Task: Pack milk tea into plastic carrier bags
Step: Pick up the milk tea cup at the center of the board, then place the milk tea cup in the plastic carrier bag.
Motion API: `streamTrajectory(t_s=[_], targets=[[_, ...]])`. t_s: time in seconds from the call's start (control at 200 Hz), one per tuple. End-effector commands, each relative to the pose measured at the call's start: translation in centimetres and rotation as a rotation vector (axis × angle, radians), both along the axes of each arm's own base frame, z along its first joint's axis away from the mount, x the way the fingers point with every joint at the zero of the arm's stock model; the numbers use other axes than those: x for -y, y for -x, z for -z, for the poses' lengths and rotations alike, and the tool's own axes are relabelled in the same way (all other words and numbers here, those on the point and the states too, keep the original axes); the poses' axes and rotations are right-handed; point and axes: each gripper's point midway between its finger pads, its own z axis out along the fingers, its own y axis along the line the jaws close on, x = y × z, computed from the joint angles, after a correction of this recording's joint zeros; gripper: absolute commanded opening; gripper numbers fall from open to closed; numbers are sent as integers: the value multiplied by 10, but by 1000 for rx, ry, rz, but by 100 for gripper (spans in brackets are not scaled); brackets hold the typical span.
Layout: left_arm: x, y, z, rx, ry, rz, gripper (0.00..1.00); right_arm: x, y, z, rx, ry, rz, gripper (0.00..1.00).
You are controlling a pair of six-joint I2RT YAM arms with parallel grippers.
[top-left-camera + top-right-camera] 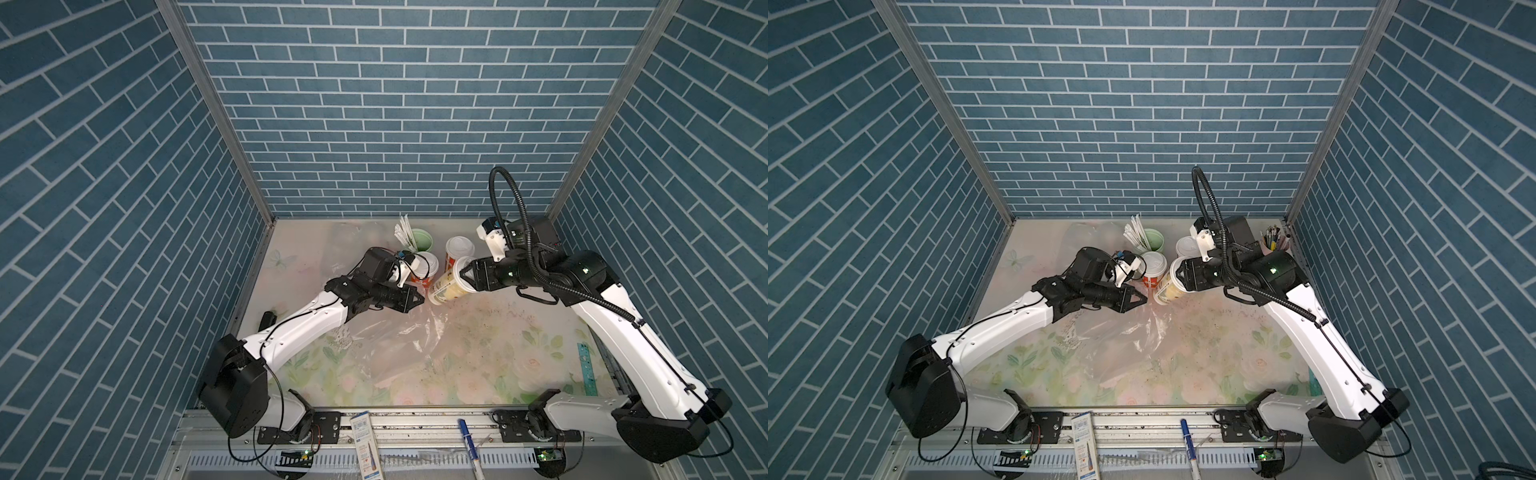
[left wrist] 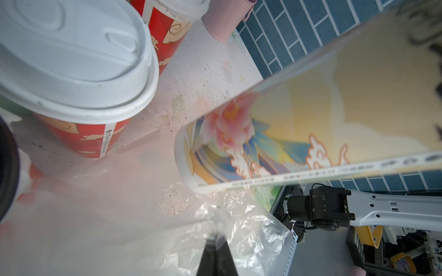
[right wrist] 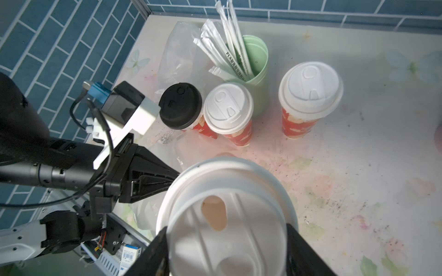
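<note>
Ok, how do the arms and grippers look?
The left arm and right arm: white shells, black joints. The left gripper and right gripper: black, wedge-shaped. A ribbed black hose loops over the right arm; thin black cable along the left.

A white-lidded cream-yellow cup (image 1: 446, 287) tilts in the right hand (image 1: 466, 277), its base toward the left hand (image 1: 417, 300), which pinches a crinkly transparent bag (image 1: 399, 345); three lidded cups (image 3: 228, 107) stand beyond.

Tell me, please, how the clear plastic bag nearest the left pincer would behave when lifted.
Probably floppy: the plastic bag, pinched by the left pincer, droops in crumpled folds. Likely very light, being see-through thin. Its glossy film may slip.
</note>
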Motion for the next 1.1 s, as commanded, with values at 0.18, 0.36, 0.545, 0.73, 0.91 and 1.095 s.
streamTrajectory(t_s=[0.18,0.36,0.545,0.73,0.91,1.095], targets=[[-4,-7,-10,53,38,-49,0,-8,31,-15,-47,-139,-59,56],[-5,-7,-12,71,62,-68,0,-9,48,-12,-103,-169,-92,56],[-11,-8,-14,127,62,-121,0,-12,59,-2,-162,-211,-105,55],[-12,-3,-20,175,99,-154,0,-14,62,3,-167,-254,-100,55],[-13,5,-15,208,79,-165,0,-13,62,4,-163,-259,-92,54],[-12,10,-12,265,89,-191,0,-15,67,9,-197,-275,-97,54]])
